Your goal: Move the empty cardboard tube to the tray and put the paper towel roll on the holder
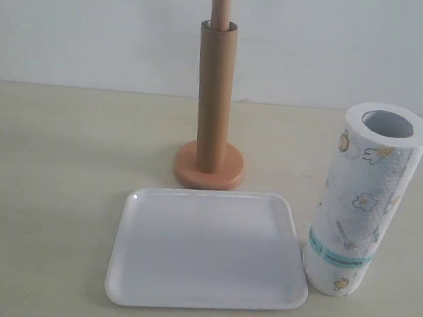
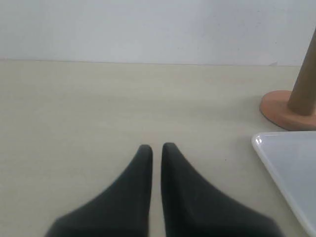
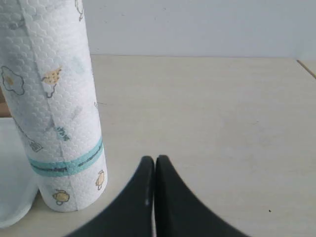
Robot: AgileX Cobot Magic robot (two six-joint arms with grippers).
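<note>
Paper towel roll [image 3: 54,98] stands just beside the right pincer [image 3: 155,160], fingers together.

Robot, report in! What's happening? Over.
Left gripper, right gripper shut, empty. Cardboard tube on the holder, blocking it. Paper towel roll standing beside the tray.

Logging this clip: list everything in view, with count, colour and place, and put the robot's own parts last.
empty cardboard tube: one, plain brown, upright, slipped over the holder's pole
holder: one, orange-tan wood, behind the tray, pole tip showing above the tube
tray: one, white, front centre, nothing in it
paper towel roll: one, white with yellow figures and a teal band, upright just right of the tray
table: one, pale beige, under everything
wall: one, white, behind
left gripper: one, black, closed on nothing, well above the table left of the tray
right gripper: one, black, closed on nothing, beside the roll
</note>
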